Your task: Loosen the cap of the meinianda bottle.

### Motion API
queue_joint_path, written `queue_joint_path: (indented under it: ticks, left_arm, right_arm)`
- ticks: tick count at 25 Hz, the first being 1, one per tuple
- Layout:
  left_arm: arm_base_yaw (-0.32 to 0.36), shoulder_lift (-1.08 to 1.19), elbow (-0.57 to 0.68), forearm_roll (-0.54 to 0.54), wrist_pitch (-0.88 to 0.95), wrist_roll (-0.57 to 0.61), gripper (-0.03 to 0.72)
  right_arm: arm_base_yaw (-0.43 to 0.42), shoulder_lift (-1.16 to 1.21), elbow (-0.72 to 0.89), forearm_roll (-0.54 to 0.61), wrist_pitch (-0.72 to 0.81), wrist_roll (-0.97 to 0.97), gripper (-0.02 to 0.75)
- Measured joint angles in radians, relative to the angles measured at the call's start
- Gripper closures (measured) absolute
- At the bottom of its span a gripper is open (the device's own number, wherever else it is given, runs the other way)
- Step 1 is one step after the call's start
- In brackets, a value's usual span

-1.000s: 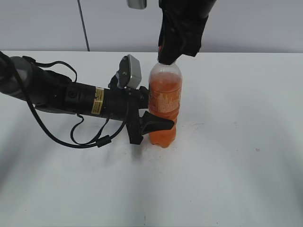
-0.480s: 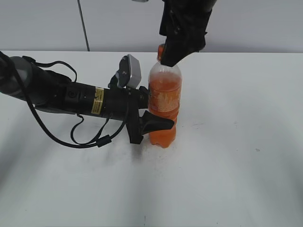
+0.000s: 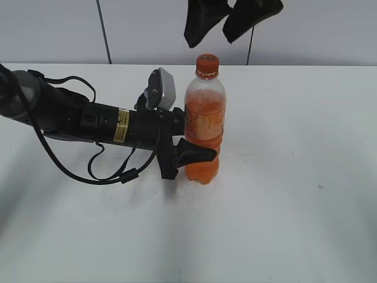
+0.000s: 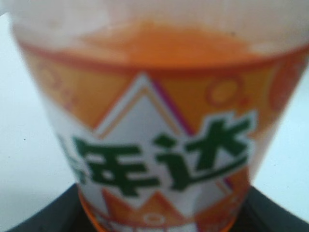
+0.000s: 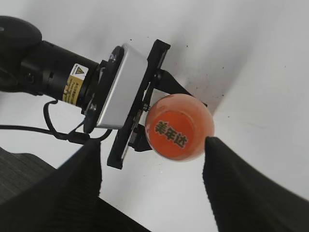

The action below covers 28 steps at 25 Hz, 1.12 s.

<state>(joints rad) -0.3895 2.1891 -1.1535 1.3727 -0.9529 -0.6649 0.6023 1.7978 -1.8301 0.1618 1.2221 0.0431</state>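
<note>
The meinianda bottle (image 3: 204, 127) stands upright on the white table, clear plastic with orange soda and an orange label; its label fills the left wrist view (image 4: 159, 145). The orange cap (image 3: 207, 65) sits on its neck, and from above in the right wrist view (image 5: 172, 130) it shows dark print. My left gripper (image 3: 189, 150) is shut on the bottle's lower waist from the left. My right gripper (image 3: 213, 26) hangs open above the cap, apart from it; its two fingers frame the cap in the right wrist view (image 5: 152, 166).
The left arm (image 3: 76, 121) lies low across the left half of the white table (image 3: 294, 194), with black cables looping beside it. A grey wall panel runs behind the table's far edge.
My right gripper was closed around the cap a second ago. It has opened and risen clear, leaving the cap bare on the bottle. The left gripper and bottle have not moved.
</note>
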Motion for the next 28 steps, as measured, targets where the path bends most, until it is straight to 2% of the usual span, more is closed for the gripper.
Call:
queue_joint_path:
  ticks: [9, 12, 13, 14, 16, 19, 23, 28]
  left_arm:
    - [0.000, 0.000, 0.000, 0.001, 0.000, 0.000, 0.291]
    - [0.000, 0.000, 0.000, 0.001, 0.000, 0.000, 0.291]
    - [0.000, 0.000, 0.000, 0.001, 0.000, 0.000, 0.291]
    - [0.000, 0.000, 0.000, 0.001, 0.000, 0.000, 0.291]
    - [0.000, 0.000, 0.000, 0.001, 0.000, -0.001, 0.291]
    - [0.000, 0.000, 0.000, 0.000, 0.000, -0.001, 0.291]
    - [0.000, 0.000, 0.000, 0.002, 0.000, -0.001, 0.291]
    - [0.000, 0.000, 0.000, 0.003, -0.001, 0.000, 0.291]
  right_arm:
    - [0.001, 0.069, 0.000, -0.032, 0.000, 0.078, 0.281]
    - [0.001, 0.087, 0.000, -0.034, 0.000, 0.079, 0.346]
    - [0.001, 0.087, 0.000, -0.034, 0.000, 0.079, 0.346]
    - [0.001, 0.090, 0.000, -0.035, 0.000, 0.079, 0.407]
    - [0.001, 0.090, 0.000, -0.035, 0.000, 0.067, 0.468]
    - [0.001, 0.090, 0.000, -0.036, 0.000, -0.006, 0.468]
    - [0.001, 0.090, 0.000, -0.035, 0.000, -0.290, 0.468]
    - [0.001, 0.089, 0.000, -0.040, 0.001, -1.008, 0.468]
